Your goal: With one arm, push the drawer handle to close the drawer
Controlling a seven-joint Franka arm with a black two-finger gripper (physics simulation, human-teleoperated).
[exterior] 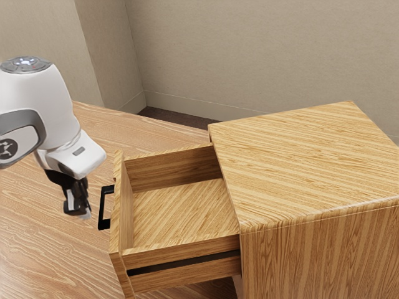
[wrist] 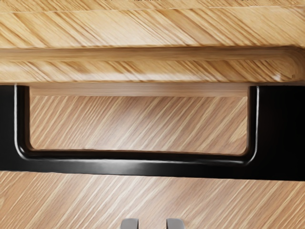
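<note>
Drawer (exterior: 181,212) stands well open, out of the cabinet (exterior: 305,162) toward the exterior view's left. Light wood, diagonal grain, plain box inside, dark slot (exterior: 184,263) along its near side. Handle (exterior: 101,208) on the front: black, squared loop, rounded inner corners, glossy edge.

Gripper (exterior: 77,213) is just beside the handle, on the side away from the drawer, not touching. Jaws are parted, modest gap, both tips visible in the wrist view, holding nothing.

Back end of the drawer is hidden in the cabinet. Cabinet runs out of frame low and at the exterior view's right; arm (exterior: 47,99) is cut off at the left. Round dark badge (exterior: 7,147) on the arm has a pale emblem, too small to read
</note>
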